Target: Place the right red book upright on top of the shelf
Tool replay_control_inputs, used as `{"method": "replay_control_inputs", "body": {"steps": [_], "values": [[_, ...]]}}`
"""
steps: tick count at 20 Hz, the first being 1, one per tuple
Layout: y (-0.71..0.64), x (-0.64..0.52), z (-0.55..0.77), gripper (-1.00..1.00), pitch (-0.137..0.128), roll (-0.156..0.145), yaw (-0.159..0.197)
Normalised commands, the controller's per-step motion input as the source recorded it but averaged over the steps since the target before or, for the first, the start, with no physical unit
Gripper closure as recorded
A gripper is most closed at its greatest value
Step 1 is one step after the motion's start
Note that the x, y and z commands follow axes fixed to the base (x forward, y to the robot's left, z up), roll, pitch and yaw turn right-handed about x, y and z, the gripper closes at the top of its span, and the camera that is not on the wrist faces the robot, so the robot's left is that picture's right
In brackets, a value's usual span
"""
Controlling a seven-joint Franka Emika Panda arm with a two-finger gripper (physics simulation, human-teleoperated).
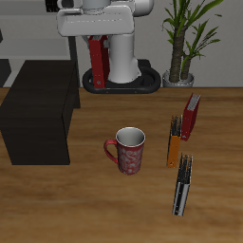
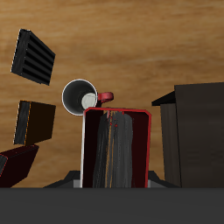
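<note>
Bench [image 1: 95, 204]: wood-grain top, brown, boards running across.
Room: potted plant [image 1: 185, 38] standing at the back of the bench, beside the robot's round dark base [image 1: 142, 81].
Shelf [image 1: 38, 109]: low matte-black box on the bench, flat top bare; also seen from the wrist view [image 2: 197, 131] as a dark block beside the held book.
Claw [image 1: 97, 40]: raised above the back of the bench, near the base; closed on the right red book, fingers themselves mostly hidden behind the cover.
Right red book [image 1: 98, 62]: hanging upright from the claw, clear of the bench, apart from the shelf; in the wrist view [image 2: 118, 149] its cover fills the middle, red border around a dark face.
Mug [image 1: 129, 150]: red patterned, white inside, upright near the bench's middle.
Second red book [image 1: 192, 116]: upright, on the bench.
Orange book [image 1: 175, 142]: thin, upright, just in front of the second red book.
Black book [image 1: 182, 185]: upright, nearest the front edge.
</note>
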Motion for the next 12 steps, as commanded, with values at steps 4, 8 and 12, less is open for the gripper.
{"method": "replay_control_inputs", "body": {"steps": [4,8,12], "values": [[-0.27,-0.35,-0.02,1.00,-0.011,0.072,0.054],[-0.37,-0.28,0.06,1.00,0.003,0.067,0.007],[-0.52,-0.12,0.15,1.00,0.014,0.060,-0.016]]}}
